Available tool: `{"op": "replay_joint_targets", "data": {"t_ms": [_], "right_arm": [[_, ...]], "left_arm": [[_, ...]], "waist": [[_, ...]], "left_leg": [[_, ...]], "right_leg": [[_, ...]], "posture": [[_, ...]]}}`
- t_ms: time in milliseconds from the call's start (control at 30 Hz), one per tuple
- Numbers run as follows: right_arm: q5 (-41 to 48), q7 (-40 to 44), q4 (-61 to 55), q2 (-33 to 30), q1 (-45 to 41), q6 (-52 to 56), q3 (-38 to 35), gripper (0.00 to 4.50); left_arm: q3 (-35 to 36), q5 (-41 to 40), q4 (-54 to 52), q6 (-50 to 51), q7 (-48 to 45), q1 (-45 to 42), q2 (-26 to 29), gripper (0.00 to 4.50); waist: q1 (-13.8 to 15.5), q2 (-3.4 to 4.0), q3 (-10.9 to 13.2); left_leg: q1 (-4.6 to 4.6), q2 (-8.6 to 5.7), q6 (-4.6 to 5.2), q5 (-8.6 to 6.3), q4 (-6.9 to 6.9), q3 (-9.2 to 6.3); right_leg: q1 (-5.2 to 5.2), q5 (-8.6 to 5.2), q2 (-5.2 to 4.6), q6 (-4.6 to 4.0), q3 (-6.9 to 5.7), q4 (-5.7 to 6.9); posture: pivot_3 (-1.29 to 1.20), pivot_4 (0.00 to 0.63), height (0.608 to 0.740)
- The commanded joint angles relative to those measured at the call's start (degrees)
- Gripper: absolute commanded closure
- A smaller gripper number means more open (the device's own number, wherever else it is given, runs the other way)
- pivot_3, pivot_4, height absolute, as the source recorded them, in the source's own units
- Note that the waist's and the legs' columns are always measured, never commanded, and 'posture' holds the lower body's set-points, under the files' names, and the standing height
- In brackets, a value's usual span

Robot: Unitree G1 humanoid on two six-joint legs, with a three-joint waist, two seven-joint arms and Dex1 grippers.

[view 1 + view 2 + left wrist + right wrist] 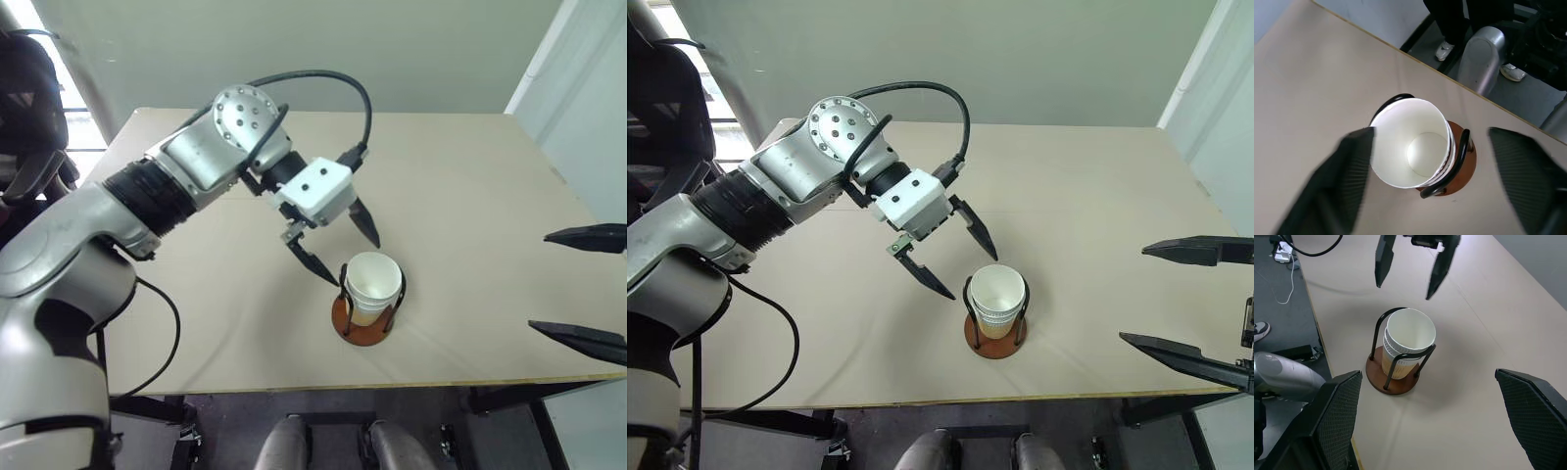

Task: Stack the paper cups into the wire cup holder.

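Observation:
The paper cups (372,279) sit nested one inside another, upright in the wire cup holder (361,331) near the table's front edge. The top cup's white inside faces up, and black wire loops rise on either side of the stack above the reddish-brown disc base (1376,376). My left gripper (353,262) hovers just above and to the left of the stack, open, its fingers apart from the rim with nothing between them. In the left wrist view the cups (1410,147) lie between its spread fingers. My right gripper (539,281) stands open at the right, well away from the holder.
The beige table (470,176) stretches back behind and to both sides of the holder. Its front edge (294,388) runs close to the holder. A dark chair (29,108) stands at the far left, and a wall lies beyond the table.

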Motion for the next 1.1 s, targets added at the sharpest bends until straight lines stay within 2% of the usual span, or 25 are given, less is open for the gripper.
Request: {"op": "replay_joint_targets", "data": {"t_ms": [33,133,333,433,533,633,667,800,1100], "right_arm": [[-2.86,-0.73,2.56,-0.24,0.19,-2.97,3.60,0.00],[-8.61,-0.66,7.49,-0.08,0.94,-6.93,8.55,0.00],[-15.95,8.13,21.17,0.37,2.47,-16.75,12.64,0.00],[-18.26,10.83,28.32,-1.12,-0.05,-21.05,17.13,0.00],[-19.27,12.64,34.79,-2.69,-5.76,-24.62,24.32,0.00],[-20.58,14.12,39.33,-3.42,-10.89,-27.29,30.08,0.00],[-21.18,14.62,40.60,-3.61,-12.05,-28.09,31.47,0.00],[-23.37,16.86,46.49,-4.56,-19.10,-30.84,38.18,0.00],[-27.42,22.97,56.41,-5.64,-32.15,-35.14,47.51,0.00]], "left_arm": [[10.22,2.37,3.52,4.34,-1.71,1.11,-2.38,0.03],[19.05,5.70,5.35,9.61,1.87,4.66,-1.53,0.03],[33.72,13.33,4.56,18.29,5.14,20.01,15.21,0.03],[42.64,11.61,-1.93,25.04,8.07,31.58,23.12,0.03],[54.13,8.53,-8.99,31.08,14.64,46.20,27.64,0.03],[63.71,6.82,-15.34,34.97,19.39,57.02,27.60,0.03],[65.82,6.37,-17.20,36.54,20.23,59.38,27.31,0.03],[76.14,5.06,-22.69,41.41,21.56,69.81,26.79,0.03],[90.95,4.54,-31.33,49.23,18.00,81.11,27.80,0.03]], "waist": [[0.01,0.00,0.01],[-0.14,0.03,0.00],[-1.94,0.32,-0.13],[-1.99,0.30,-0.13],[-1.84,0.29,-0.14],[-1.33,0.23,-0.12],[-1.19,0.20,-0.12],[-1.34,0.14,-0.11],[-2.16,0.03,-0.05]], "left_leg": [[-0.01,-0.01,0.00,0.00,0.01,0.01],[-0.01,-0.01,0.01,0.01,0.04,0.06],[0.21,0.05,-0.07,0.08,-0.14,0.10],[0.22,0.09,-0.20,0.19,-0.31,0.08],[0.23,0.10,-0.21,0.19,-0.35,0.11],[0.42,0.09,-0.17,0.20,-0.34,0.13],[0.47,0.08,-0.15,0.20,-0.35,0.14],[0.52,0.07,-0.13,0.17,-0.33,0.29],[0.99,0.08,-0.16,0.24,-0.42,0.30]], "right_leg": [[-0.01,0.00,0.00,0.01,-0.01,0.00],[-0.02,0.06,0.00,0.10,0.01,0.00],[-0.10,0.01,0.17,0.02,0.15,0.14],[-0.19,-0.07,0.17,-0.06,0.14,0.14],[-0.18,-0.10,0.12,-0.10,0.14,0.13],[-0.16,-0.26,0.06,-0.33,0.12,0.14],[-0.15,-0.50,0.06,-0.74,0.11,0.15],[-0.04,-0.46,0.01,-0.93,0.16,0.34],[-0.02,-0.40,0.05,-1.45,0.22,1.10]], "posture": [[0.00,0.150,0.740],[0.00,0.150,0.740],[0.00,0.150,0.740],[0.00,0.150,0.740],[0.00,0.150,0.740],[0.00,0.150,0.740],[0.00,0.150,0.740],[0.00,0.150,0.740],[0.00,0.150,0.740]]}}
